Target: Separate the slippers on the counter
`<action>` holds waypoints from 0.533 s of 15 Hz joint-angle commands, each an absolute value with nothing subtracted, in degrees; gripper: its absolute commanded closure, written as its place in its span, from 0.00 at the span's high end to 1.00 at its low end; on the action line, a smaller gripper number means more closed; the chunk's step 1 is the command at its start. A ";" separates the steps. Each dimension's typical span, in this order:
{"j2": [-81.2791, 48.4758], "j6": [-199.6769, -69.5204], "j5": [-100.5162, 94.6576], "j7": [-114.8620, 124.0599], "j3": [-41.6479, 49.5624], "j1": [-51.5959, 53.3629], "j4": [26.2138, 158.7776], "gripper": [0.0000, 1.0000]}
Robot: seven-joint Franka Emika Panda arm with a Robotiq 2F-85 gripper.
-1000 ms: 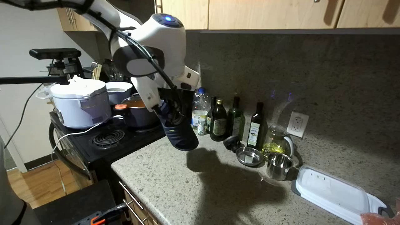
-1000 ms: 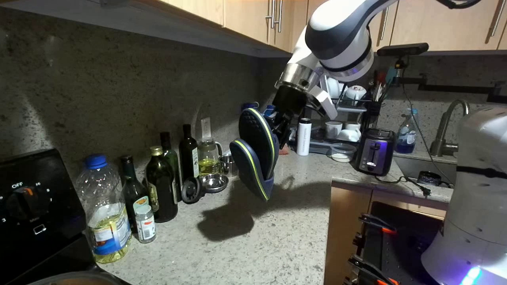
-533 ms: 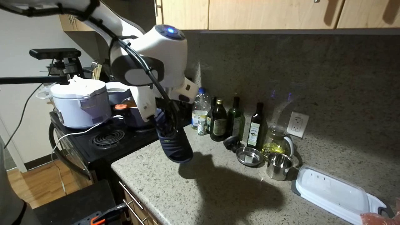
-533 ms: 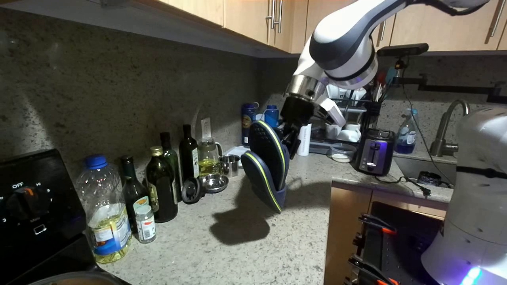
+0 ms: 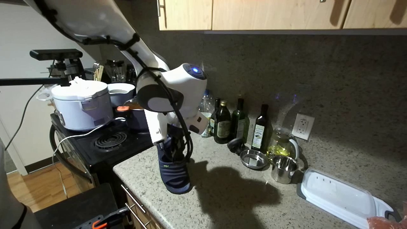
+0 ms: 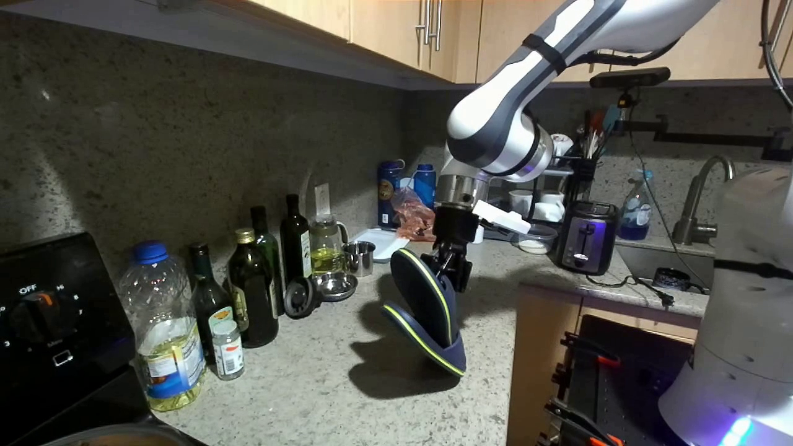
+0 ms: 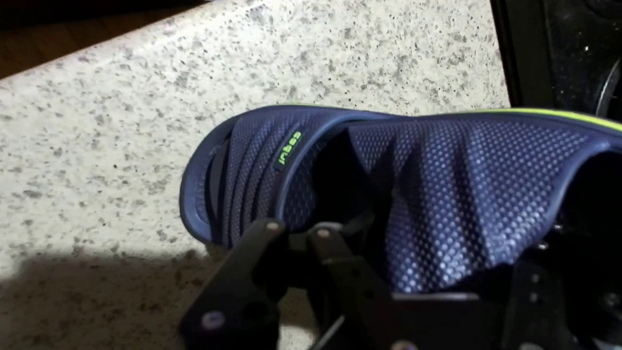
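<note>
Two dark navy slippers with yellow-green sole lines hang together under the gripper (image 6: 449, 269). In an exterior view the upper slipper (image 6: 421, 291) stands steep, its low end tucked into the strap of the lower slipper (image 6: 414, 328). The lower slipper's toe is very close to the speckled counter (image 6: 291, 402); whether it touches cannot be told. In the wrist view the lower slipper's ribbed strap (image 7: 257, 165) shows a green logo, and the dotted strap (image 7: 452, 194) of the upper slipper lies beside the black fingers. The gripper is shut on the upper slipper; its fingertips are hidden in shadow.
Several oil bottles (image 6: 253, 291), a steel dish (image 6: 334, 286) and a steel cup (image 5: 284, 169) line the back wall. A white lidded container (image 5: 338, 194) lies farther along. The stove (image 5: 105, 152) adjoins the counter's end, and a toaster (image 6: 585, 238) stands near the sink.
The gripper has come down with both slippers, bringing them from well above the counter to just over it. The gripper now points more straight down, and the gap between the soles looks wider.
</note>
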State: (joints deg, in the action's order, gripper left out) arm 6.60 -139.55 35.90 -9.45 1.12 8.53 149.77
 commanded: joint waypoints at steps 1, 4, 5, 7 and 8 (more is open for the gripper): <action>2.89 -136.20 36.45 -8.42 0.17 7.02 145.52 0.00; -1.69 -133.48 38.22 -9.89 -0.34 6.66 142.28 0.00; -3.00 -132.51 38.61 -10.03 -0.58 6.44 141.31 0.00; -5.49 -130.98 39.17 -9.93 -1.33 6.18 139.21 0.00; -6.74 -130.41 39.10 -9.73 -1.77 6.09 137.98 0.00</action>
State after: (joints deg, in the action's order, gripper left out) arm -2.35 -133.46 37.70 -9.16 -0.03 7.71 141.96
